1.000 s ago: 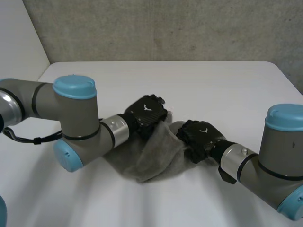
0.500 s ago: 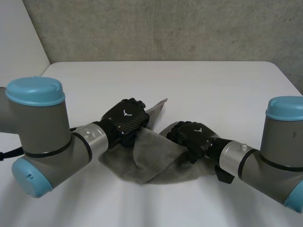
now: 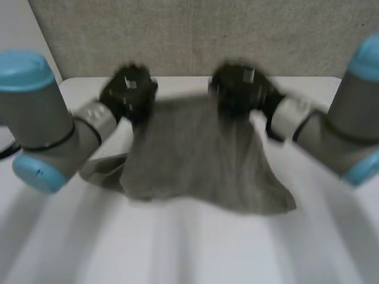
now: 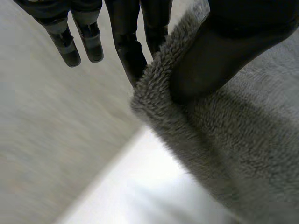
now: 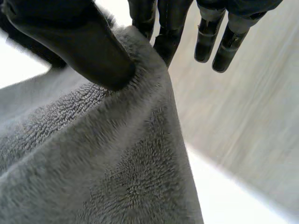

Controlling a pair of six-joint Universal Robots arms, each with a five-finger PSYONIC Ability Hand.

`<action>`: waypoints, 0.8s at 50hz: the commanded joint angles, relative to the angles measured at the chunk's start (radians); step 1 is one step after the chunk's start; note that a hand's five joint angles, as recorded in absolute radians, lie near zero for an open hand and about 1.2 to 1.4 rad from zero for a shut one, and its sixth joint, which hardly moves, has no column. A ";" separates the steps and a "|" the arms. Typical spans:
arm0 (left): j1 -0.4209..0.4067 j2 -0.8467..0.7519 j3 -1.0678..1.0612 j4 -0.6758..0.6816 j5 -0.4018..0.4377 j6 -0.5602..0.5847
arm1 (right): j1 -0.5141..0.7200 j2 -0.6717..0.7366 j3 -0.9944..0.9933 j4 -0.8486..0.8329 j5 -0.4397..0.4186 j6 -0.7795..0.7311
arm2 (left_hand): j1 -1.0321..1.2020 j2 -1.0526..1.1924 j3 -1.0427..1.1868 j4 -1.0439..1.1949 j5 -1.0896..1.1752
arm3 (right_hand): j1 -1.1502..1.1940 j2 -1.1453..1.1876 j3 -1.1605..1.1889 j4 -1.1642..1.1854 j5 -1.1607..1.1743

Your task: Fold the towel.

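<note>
Your left robot hand (image 4: pixel 224 51) is closed on the towel (image 3: pixel 195 154): the thumb presses the pile against the fingers (image 4: pixel 126 42) behind it, right at the cloth's edge, while the remaining fingers hang straight and free beside the pinch. Your right robot hand (image 5: pixel 79 42) mirrors this, thumb on one face, fingers (image 5: pixel 170 28) on the other, with the cloth falling away below the palm.

Each pinch sits at one end of the towel's upper edge, and the two hands are held apart and level above the far side of the counter (image 3: pixel 195 248). That spacing looks deliberate. It stretches the top edge so the cloth hangs as one flat sheet instead of a bundle, which you need before any clean fold.

The towel is not clear of the counter. Its lower part rests there, one corner lies out toward the right arm, and a bunch trails near the left arm. Whether that bunch is a doubled layer or just slack, you cannot tell from the head view, so treat it as unsorted.

You are at the spreading step, with no fold made yet. Next you will probably want to lay the sheet down flat, keeping both pinches firm, since a slip at either end would let the edge sag
</note>
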 commanded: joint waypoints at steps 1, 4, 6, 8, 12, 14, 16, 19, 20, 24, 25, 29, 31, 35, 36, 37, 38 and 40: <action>-0.009 0.230 0.023 0.247 -0.080 -0.099 | 0.031 -0.149 -0.196 -0.130 0.127 0.108 | 0.102 0.081 -0.051 -0.059 0.076 | 0.070 0.083 -0.043 -0.076 0.056; -0.001 0.385 -0.118 0.402 -0.060 -0.193 | 0.032 -0.227 -0.084 -0.246 0.126 0.134 | 0.102 0.081 -0.051 -0.059 0.076 | 0.070 0.083 -0.043 -0.076 0.056; 0.005 0.422 -0.178 0.441 -0.045 -0.215 | 0.034 -0.258 0.003 -0.244 0.094 0.126 | 0.102 0.081 -0.051 -0.059 0.076 | 0.070 0.083 -0.043 -0.076 0.056; 0.023 0.438 -0.243 0.452 -0.028 -0.220 | 0.034 -0.275 0.077 -0.236 0.060 0.114 | 0.102 0.081 -0.051 -0.059 0.076 | 0.070 0.083 -0.043 -0.076 0.056; 0.104 0.455 -0.459 0.423 0.004 -0.210 | 0.023 -0.303 0.279 -0.178 0.002 -0.010 | 0.102 0.081 -0.051 -0.059 0.076 | 0.070 0.083 -0.043 -0.076 0.056; 0.123 0.461 -0.526 0.415 0.021 -0.200 | 0.020 -0.307 0.353 -0.134 -0.015 -0.095 | 0.102 0.081 -0.051 -0.059 0.076 | 0.070 0.083 -0.043 -0.076 0.056; 0.143 0.467 -0.605 0.404 0.047 -0.181 | 0.018 -0.309 0.413 -0.093 -0.026 -0.171 | 0.102 0.081 -0.051 -0.059 0.076 | 0.070 0.083 -0.043 -0.076 0.056; 0.175 0.467 -0.746 0.387 0.104 -0.128 | 0.015 -0.303 0.542 -0.020 -0.032 -0.357 | 0.102 0.081 -0.051 -0.059 0.076 | 0.070 0.083 -0.043 -0.076 0.056; 0.180 0.464 -0.797 0.384 0.124 -0.105 | 0.017 -0.297 0.607 0.006 -0.031 -0.453 | 0.102 0.081 -0.051 -0.059 0.076 | 0.070 0.083 -0.043 -0.076 0.056; 0.177 0.417 -0.893 0.380 0.142 -0.037 | 0.017 -0.225 0.701 -0.004 -0.029 -0.549 | 0.102 0.081 -0.051 -0.059 0.076 | 0.070 0.083 -0.043 -0.076 0.056; 0.177 0.417 -0.894 0.380 0.142 -0.037 | 0.017 -0.224 0.702 -0.004 -0.029 -0.549 | 0.102 0.081 -0.051 -0.059 0.076 | 0.070 0.083 -0.043 -0.076 0.056; 0.169 0.320 -0.885 0.373 0.135 0.007 | 0.015 -0.140 0.705 -0.056 -0.027 -0.514 | 0.102 0.081 -0.051 -0.059 0.076 | 0.070 0.083 -0.043 -0.076 0.056; 0.167 0.302 -0.874 0.369 0.135 0.017 | 0.015 -0.123 0.702 -0.076 -0.027 -0.506 | 0.102 0.081 -0.051 -0.059 0.076 | 0.062 0.075 -0.043 -0.076 0.048; 0.164 0.291 -0.858 0.363 0.116 0.020 | 0.014 -0.103 0.700 -0.113 -0.026 -0.506 | 0.102 0.081 -0.051 -0.059 0.076 | -0.108 -0.095 -0.043 -0.076 -0.122; 0.164 0.291 -0.858 0.363 0.116 0.020 | 0.014 -0.102 0.700 -0.133 -0.024 -0.504 | 0.102 0.081 -0.051 -0.059 0.076 | -0.204 -0.191 -0.043 -0.076 -0.218; 0.164 0.291 -0.860 0.363 0.113 0.020 | 0.011 -0.102 0.700 -0.145 -0.018 -0.506 | 0.102 0.081 -0.051 -0.059 0.076 | -0.347 -0.334 -0.043 -0.076 -0.361; 0.164 0.291 -0.861 0.361 0.110 0.020 | 0.011 -0.102 0.700 -0.145 -0.018 -0.506 | 0.102 0.081 -0.051 -0.059 0.076 | -0.349 -0.336 -0.043 -0.076 -0.363; 0.164 0.292 -0.865 0.361 0.110 0.020 | -0.003 -0.100 0.702 -0.165 -0.001 -0.504 | 0.102 0.081 -0.051 -0.059 0.076 | -0.501 -0.488 -0.043 -0.076 -0.515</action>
